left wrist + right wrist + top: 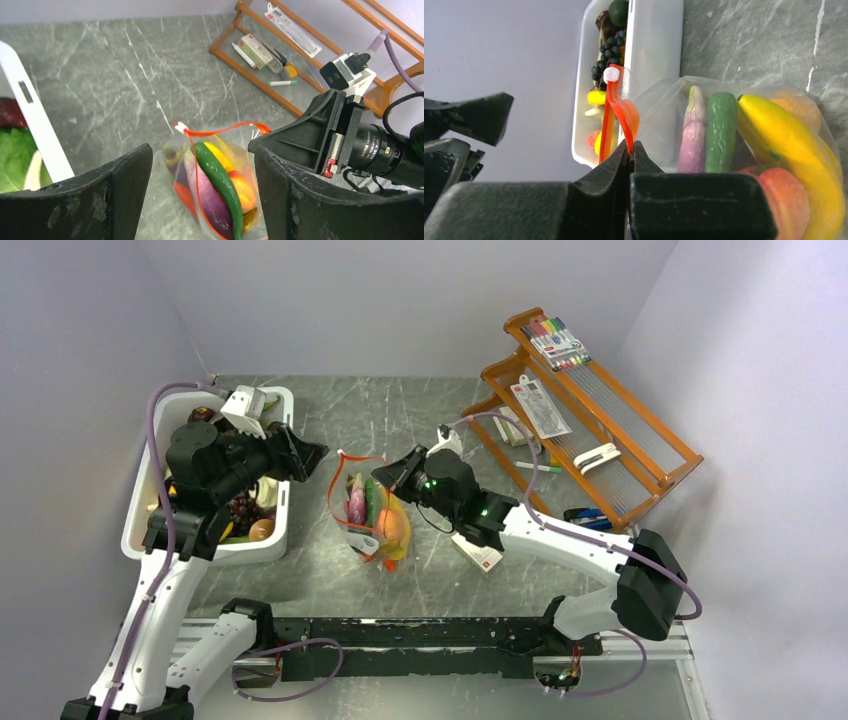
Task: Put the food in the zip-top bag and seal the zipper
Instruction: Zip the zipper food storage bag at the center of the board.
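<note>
Biggest risk first: my right end effector (385, 475) is clamped tight on just the thin zipper (616, 110) at the mouth edge of the zip-top bag (372, 515), nothing else. Tug too hard & the slick strip slides out, or the floppy bag drags & tips, spilling the eggplant (694, 130), cucumber, banana (784, 135) & peach (781, 195) onto the surface (400, 410). Second: my left end effector (305, 450) hangs near the right one. In the left wrist view the right's finger + wrist cam sit just beside my left finger, so a careless move toward the mouth = collision, prob. knocking the pinch loose. Third: grapes (243, 508) + other pieces are in the white tub (258, 551), so sealing now would be too early, imo. Bag lies mid-surface, btwn tub and right arm, mouth on the far side from my bases & looking parted. Pose: left arm reaches fwd over the tub's right rim, end effector raised, aimed right toward the bag, jaws wide & empty. Right arm stretches fwd-left from its base, wrist low, fingers pointed at the bag's mouth.
</note>
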